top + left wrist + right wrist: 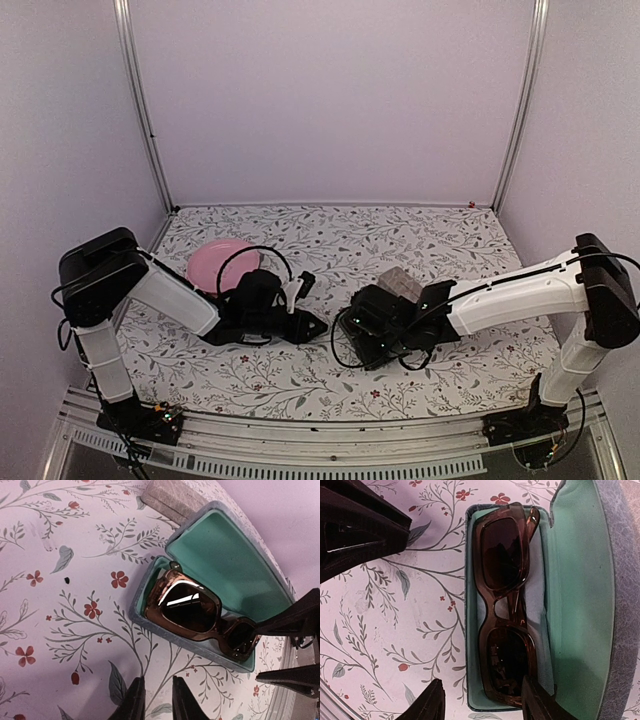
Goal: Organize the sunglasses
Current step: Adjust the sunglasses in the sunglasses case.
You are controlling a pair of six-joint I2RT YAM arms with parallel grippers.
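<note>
Sunglasses point(505, 610) with a brown see-through frame and dark lenses lie folded inside the open blue-grey case point(225, 565), lenses up, along the whole length of its lower half. A pale cloth point(537, 595) is under them, and the lid with its green lining stands open beside them. The case rests on a white tablecloth point(300, 380) printed with grey leafy twigs and small red flowers, which covers all the table that I see. My right gripper point(483, 680) is over one end of the case with its jaws wide apart. One finger is outside the case above the cloth and clear of the wall. The other is over the end of the frame, and I cannot tell if it touches the frame. It grasps nothing. My left gripper point(156, 685) is low over the cloth just beside the long wall of the case. Its fingers are close to each other with a narrow gap, and nothing is between them. A second case, grey-brown point(172, 500) and closed, lies flat on the cloth near the far end of the open case. A pink plate point(215, 262) is well apart from the case, on the side of my left arm. Behind the case the table ends at plain pale lilac walls point(330, 100), and metal posts point(145, 110) run up the corners.
</note>
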